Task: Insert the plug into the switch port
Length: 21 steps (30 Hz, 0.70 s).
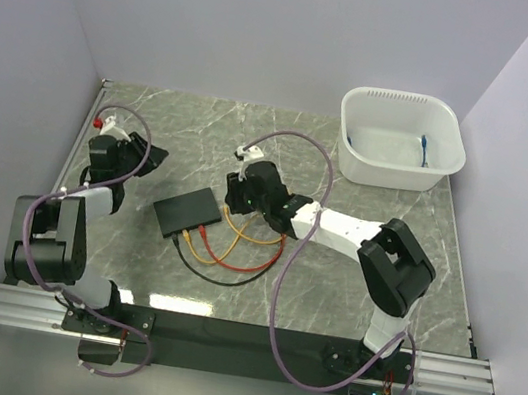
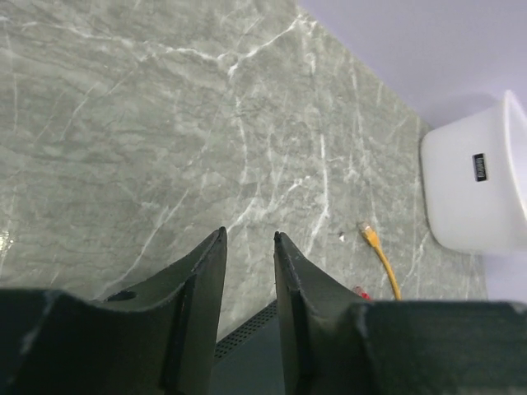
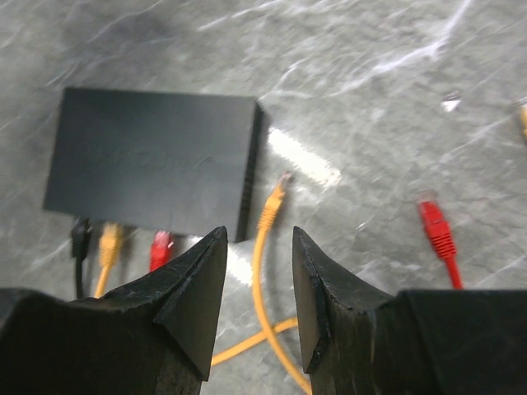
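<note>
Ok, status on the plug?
Left gripper, right gripper open, empty. Loose orange plug beside switch, not inserted. Second, red plug aside, clear.

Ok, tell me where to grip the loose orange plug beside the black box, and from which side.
Probably take the orange plug by its body just behind the tip, from above, fingers across its long sides. It lies flat beside the corner of the black box with its cable trailing toward the open right pincer.
</note>
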Motion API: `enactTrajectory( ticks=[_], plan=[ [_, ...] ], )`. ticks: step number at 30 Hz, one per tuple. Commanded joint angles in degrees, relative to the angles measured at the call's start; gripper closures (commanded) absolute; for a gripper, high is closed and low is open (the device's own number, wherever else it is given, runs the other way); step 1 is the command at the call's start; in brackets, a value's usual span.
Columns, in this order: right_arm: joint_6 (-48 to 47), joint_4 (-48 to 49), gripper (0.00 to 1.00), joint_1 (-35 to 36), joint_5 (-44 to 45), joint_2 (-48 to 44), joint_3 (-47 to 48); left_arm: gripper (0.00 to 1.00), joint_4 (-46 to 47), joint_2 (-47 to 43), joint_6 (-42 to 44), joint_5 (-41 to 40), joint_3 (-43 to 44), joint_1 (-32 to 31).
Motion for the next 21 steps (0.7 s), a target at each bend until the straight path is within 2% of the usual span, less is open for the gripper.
enactTrajectory(
  ticks=[1, 7, 10, 11, 12, 13, 15, 16, 17, 20, 21],
  plan=[
    [0.55, 3.42, 0.55, 0.16, -5.41, -6.12, -2.06, 0.64, 11.13, -3.48, -1.31, 3.24, -2.06, 0.65],
    [0.02, 5.79, 0.55, 0.25, -4.82, -13.07, -7.34, 0.61, 20.01, -10.77, -1.41, 1.50, -8.12, 0.56],
    [-1.03, 5.01, 0.55, 0.51, -4.02, -14.40, -7.78, 0.56, 24.31, -15.42, -1.58, -2.45, -12.16, 0.12],
    [-1.55, 4.83, 0.55, 0.60, -3.06, -15.01, -7.61, 0.32, 22.67, -16.40, -2.19, -6.03, -12.78, 0.12],
    [-1.91, 4.65, 0.55, 0.95, -2.88, -15.36, -7.69, 0.02, 19.35, -17.02, -2.46, -8.16, -11.48, 0.12],
    [-2.35, 4.83, 0.53, 1.04, -2.87, -15.97, -7.87, 0.01, 12.96, -17.20, -2.55, -10.01, -10.42, 0.12],
    [-2.35, 6.57, 0.43, 0.95, -4.01, -16.59, -9.01, 0.01, 10.71, -16.07, -0.79, -8.37, -8.14, 0.21],
    [-2.35, 7.46, 0.21, 1.04, -4.71, -17.21, -9.71, 0.01, 10.70, -14.93, -0.62, -7.57, -7.87, 0.21],
    [-2.44, 8.34, 0.11, 0.95, -5.33, -17.39, -10.58, 0.01, 11.22, -14.40, -0.44, -5.91, -7.87, 0.30],
    [-1.91, 7.56, 0.09, 1.04, -4.46, -16.16, -8.94, 0.01, 13.07, -13.42, -0.26, -3.79, -8.22, 0.21],
    [-1.56, 4.77, 0.09, 1.04, -1.32, -15.46, -7.97, 0.01, 12.99, -13.25, -0.17, -3.70, -8.13, 0.21]
  ],
)
